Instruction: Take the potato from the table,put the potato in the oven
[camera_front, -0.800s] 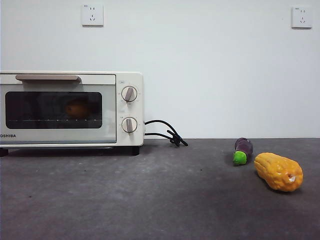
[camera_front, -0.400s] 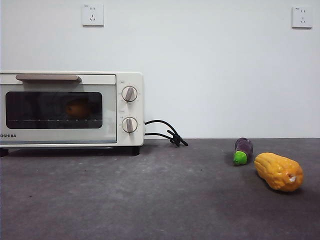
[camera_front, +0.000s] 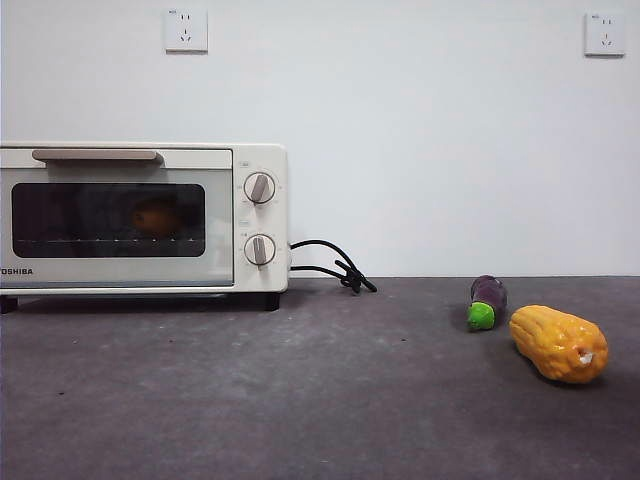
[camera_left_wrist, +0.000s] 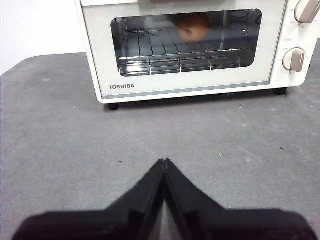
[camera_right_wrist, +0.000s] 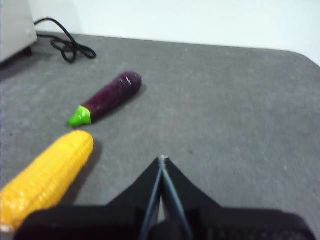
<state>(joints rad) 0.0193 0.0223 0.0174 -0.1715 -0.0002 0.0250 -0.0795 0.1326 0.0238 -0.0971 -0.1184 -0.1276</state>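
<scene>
Grey desk (camera_front: 330, 400) holds no potato: the potato (camera_left_wrist: 192, 27) sits on the rack inside the closed oven (camera_front: 140, 215), task apparently done, left hand (camera_left_wrist: 164, 162) and right hand (camera_right_wrist: 162, 160) both pinched together, empty.

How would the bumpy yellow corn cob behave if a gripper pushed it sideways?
The bumpy yellow corn cob lies on its side on the dark grey table, so it would probably roll. Its tapered shape suggests a curved path. The bumps may aid grip.

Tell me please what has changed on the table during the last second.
Nothing visibly changed. The potato lies inside the oven behind the shut door, the eggplant and the corn lie on the table as before, and no gripper enters the front view.
</scene>
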